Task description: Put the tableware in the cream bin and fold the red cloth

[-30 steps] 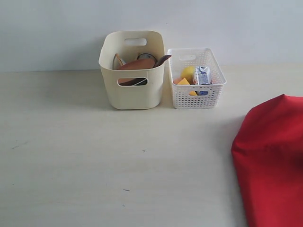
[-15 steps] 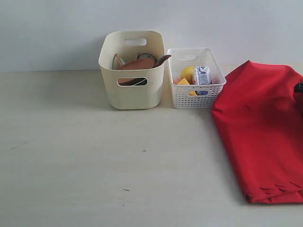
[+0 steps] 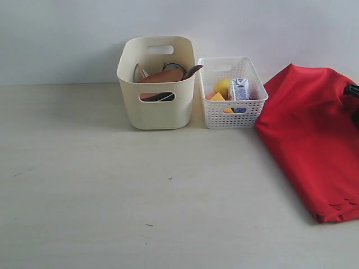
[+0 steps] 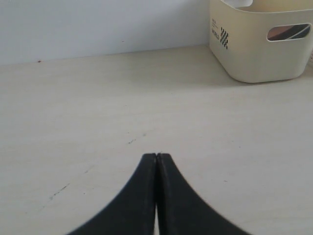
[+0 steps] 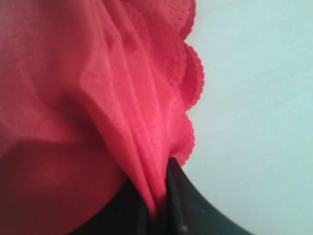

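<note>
The cream bin stands at the back of the table with the brown wooden plate and wooden spoon showing inside; its corner also shows in the left wrist view. The red cloth lies spread out at the right, its scalloped edge near the front. My right gripper is shut on a fold of the red cloth; only a black bit of it shows at the exterior view's right edge. My left gripper is shut and holds nothing, well above bare table.
A white perforated basket right of the bin holds a lemon, cheese and a blue milk carton. A pale wall runs behind both. The wide tabletop stretches in front.
The red cloth swept in from the lower right, spread up toward the basket, then its front edge was drawn back and to the right. The bins have not moved.
</note>
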Robot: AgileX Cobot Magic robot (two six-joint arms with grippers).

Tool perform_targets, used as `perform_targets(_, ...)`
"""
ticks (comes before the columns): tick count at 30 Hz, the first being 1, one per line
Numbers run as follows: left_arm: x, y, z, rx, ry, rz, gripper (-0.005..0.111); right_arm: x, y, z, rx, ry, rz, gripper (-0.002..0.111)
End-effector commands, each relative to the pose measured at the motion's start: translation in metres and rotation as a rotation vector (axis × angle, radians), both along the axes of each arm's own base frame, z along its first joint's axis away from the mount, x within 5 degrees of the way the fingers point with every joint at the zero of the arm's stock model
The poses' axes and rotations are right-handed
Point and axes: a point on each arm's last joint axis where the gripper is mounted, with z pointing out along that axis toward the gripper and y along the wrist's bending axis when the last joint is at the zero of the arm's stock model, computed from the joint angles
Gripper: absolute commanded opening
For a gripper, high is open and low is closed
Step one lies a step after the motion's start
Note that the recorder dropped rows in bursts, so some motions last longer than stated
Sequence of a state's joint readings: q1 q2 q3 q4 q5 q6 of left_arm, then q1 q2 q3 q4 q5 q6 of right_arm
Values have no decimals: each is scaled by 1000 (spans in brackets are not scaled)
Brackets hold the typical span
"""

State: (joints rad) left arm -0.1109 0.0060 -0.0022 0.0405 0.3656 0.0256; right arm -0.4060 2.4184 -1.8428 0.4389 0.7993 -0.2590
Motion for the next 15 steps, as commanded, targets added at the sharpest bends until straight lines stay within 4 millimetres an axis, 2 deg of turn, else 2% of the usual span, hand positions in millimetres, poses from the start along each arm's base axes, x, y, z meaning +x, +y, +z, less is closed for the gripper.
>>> perform_targets(1,0,0,0,-3,-9,4,0,-7,-23,-16,-2,18,-56,0)
perform_targets(5,0,0,0,-2,-9,3,0,-11,-39,-18,3,-1,-119,0)
perform_targets(11,0,0,0,-5,-9,4,0,1,-31,-14,52,-115,-148,0)
perform_targets(15,0,0,0,-5,-9,4,0,12,-21,-14,68,-192,-88,0)
